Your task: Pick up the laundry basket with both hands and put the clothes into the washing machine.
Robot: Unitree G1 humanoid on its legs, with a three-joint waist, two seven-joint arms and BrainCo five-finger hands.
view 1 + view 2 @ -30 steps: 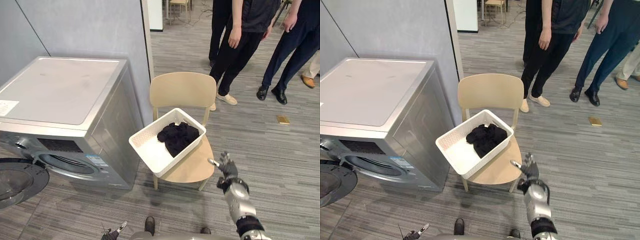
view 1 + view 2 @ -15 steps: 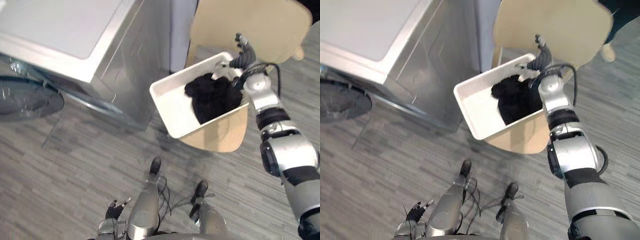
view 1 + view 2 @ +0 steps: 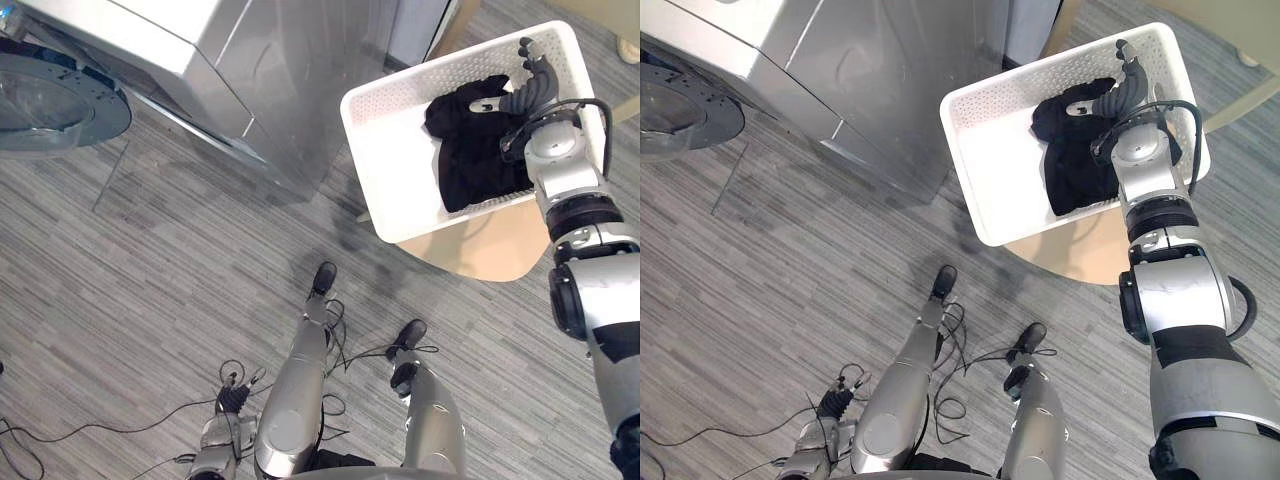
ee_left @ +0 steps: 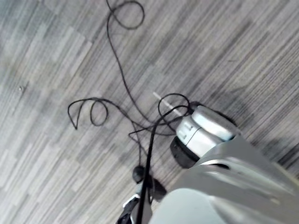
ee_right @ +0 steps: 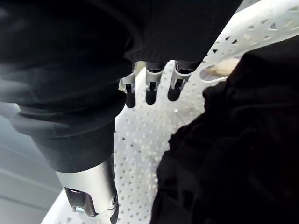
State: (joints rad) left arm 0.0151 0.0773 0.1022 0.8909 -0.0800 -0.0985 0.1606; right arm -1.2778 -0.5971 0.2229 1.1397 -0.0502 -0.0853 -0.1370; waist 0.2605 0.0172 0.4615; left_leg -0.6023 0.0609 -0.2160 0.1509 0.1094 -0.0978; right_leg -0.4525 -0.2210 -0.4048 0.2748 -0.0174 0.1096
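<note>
Clothes (image 3: 470, 150), black and crumpled, are lying heaped in the white perforated plastic laundry basket (image 3: 400, 175), filling the half of it farther from the silver-grey front-loading washing machine (image 3: 290, 70) and leaving the other half bare. The basket is sitting on the seat of the pale wooden chair (image 3: 490, 258), which is sticking out from under it. The washing machine is standing just beside the basket, its round glass door (image 3: 50, 95) hanging open on the side away from the basket. The right hand (image 3: 527, 92) is reaching into the basket over the clothes, close to the basket's wall. Its fingers (image 5: 150, 95) are hanging released, grasping nothing (the dark tips are showing against the perforated wall, and the thumb is sticking out apart). The left hand (image 3: 232, 398) is hanging low over the grey striped floor (image 3: 150, 280), well apart from the basket; whether its fingers are released or clenched I cannot tell.
</note>
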